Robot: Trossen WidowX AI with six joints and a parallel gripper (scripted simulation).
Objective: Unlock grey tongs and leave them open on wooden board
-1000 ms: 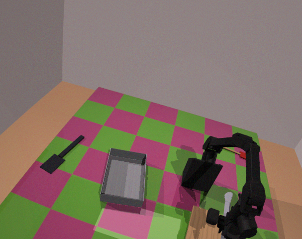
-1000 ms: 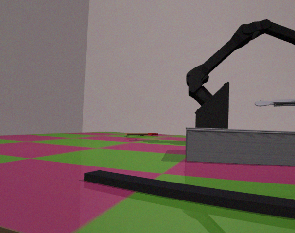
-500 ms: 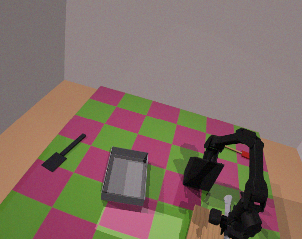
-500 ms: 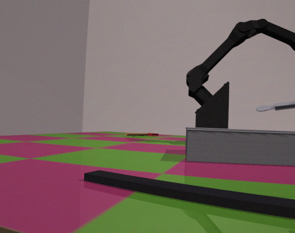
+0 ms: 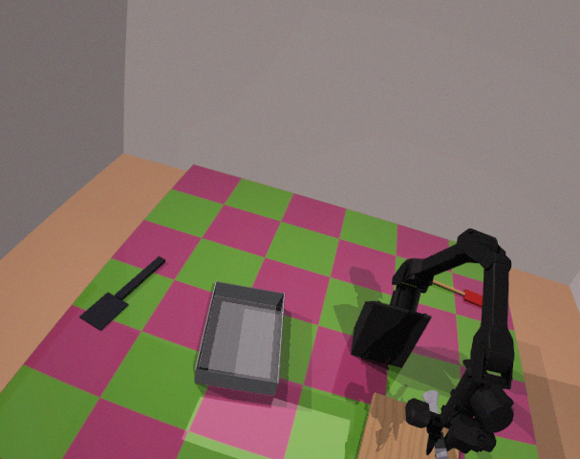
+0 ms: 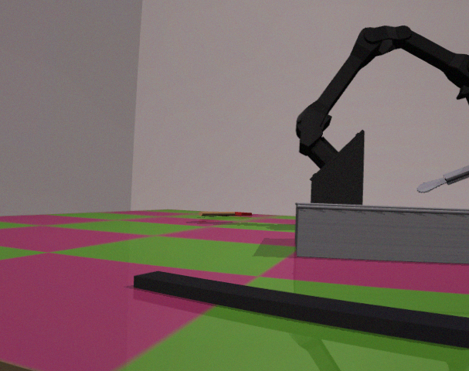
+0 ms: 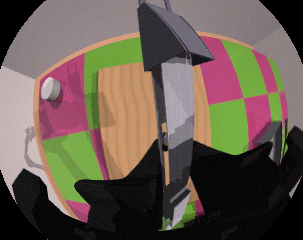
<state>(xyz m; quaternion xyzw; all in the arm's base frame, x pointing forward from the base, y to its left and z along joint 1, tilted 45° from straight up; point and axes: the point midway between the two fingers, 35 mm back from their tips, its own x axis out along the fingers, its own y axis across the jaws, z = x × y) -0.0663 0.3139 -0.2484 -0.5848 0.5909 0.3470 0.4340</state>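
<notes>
The grey tongs (image 5: pixel 430 397) (image 6: pixel 464 175) (image 7: pixel 180 105) are held in the air by my gripper (image 5: pixel 435 424) (image 7: pixel 169 142), which is shut on them. In the exterior view their pale tip end slopes down to the left; the rest is cut off by the frame edge. In the wrist view a dark wedge-shaped end is at the top, and the arms look close together. The lock's state cannot be made out. The wooden board (image 5: pixel 378 434) (image 7: pixel 125 115) lies below the tongs. The roasting tin (image 5: pixel 237 381) (image 6: pixel 385 235) stands away from them, with nothing across it.
A black spatula (image 5: pixel 104 310) (image 6: pixel 306 305) lies left of the tin. A red-ended wooden-handled tool (image 5: pixel 472 297) (image 6: pixel 242 213) lies behind the arm. A white round object (image 7: pixel 50 89) is beyond the board's left side in the wrist view.
</notes>
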